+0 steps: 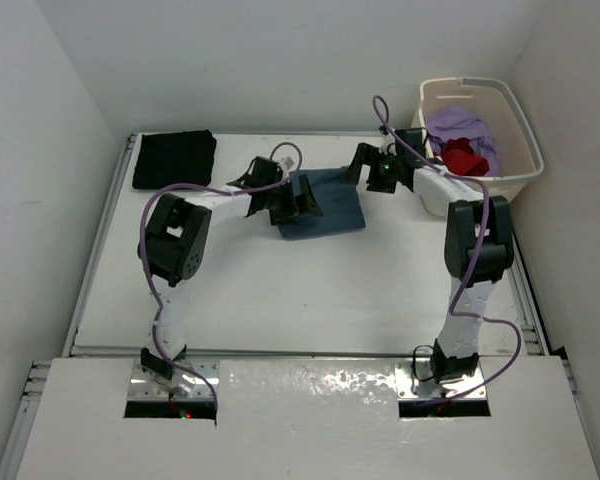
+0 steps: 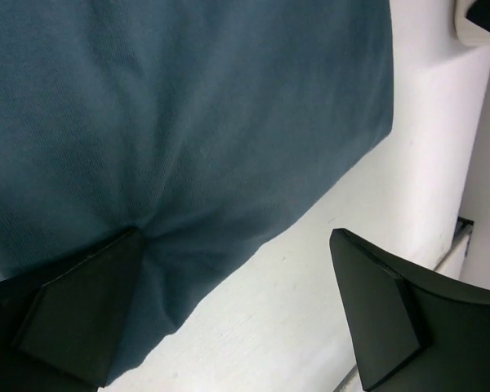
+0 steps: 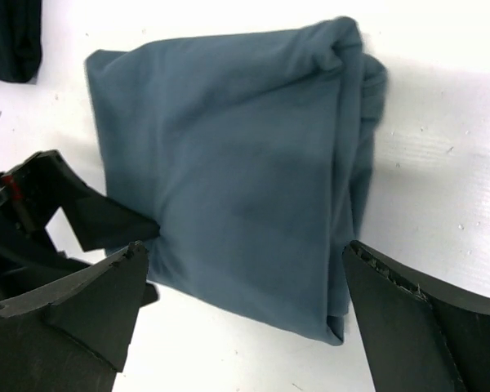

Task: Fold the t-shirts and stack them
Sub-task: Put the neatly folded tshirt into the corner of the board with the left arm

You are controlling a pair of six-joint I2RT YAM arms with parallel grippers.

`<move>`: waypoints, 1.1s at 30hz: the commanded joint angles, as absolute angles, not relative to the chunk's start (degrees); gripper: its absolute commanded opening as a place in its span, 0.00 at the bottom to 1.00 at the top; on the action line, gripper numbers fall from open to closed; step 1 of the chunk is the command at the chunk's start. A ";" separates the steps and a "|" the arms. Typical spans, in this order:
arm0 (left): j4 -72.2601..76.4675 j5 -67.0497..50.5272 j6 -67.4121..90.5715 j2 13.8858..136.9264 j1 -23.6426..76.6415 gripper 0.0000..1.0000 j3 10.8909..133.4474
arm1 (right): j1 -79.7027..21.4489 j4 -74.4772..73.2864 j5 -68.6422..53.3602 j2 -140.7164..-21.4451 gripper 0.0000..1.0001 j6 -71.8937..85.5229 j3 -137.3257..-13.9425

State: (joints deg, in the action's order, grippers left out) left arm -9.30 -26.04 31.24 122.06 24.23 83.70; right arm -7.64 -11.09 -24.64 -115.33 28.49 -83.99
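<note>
A folded blue t-shirt [image 1: 328, 205] lies at the back middle of the white table; it also shows in the left wrist view [image 2: 171, 114] and the right wrist view [image 3: 245, 155]. A folded black t-shirt [image 1: 174, 158] lies at the back left, its corner showing in the right wrist view [image 3: 12, 37]. My left gripper [image 1: 304, 203] is open at the blue shirt's left edge [image 2: 237, 302], one finger [image 2: 86, 306] pressing on the cloth, the other over bare table. My right gripper [image 1: 360, 165] is open and empty, just above the shirt's right side [image 3: 245, 310].
A cream laundry basket [image 1: 520, 150] stands at the back right, holding purple [image 1: 460, 125] and red [image 1: 463, 157] clothes. The table's raised rails run along the left and right sides. White walls stand close on three sides.
</note>
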 commanded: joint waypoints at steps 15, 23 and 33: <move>-14.24 -19.16 27.42 110.22 23.20 1.00 86.83 | -10.81 -6.68 -29.18 -111.36 0.99 30.06 -80.43; -19.16 -10.81 29.62 106.69 21.45 1.00 83.42 | -10.72 -6.85 -26.38 -105.12 0.99 28.39 -75.24; -24.17 -10.11 27.95 118.11 19.07 1.00 89.90 | -10.64 -12.47 -21.62 -98.36 0.99 23.21 -72.60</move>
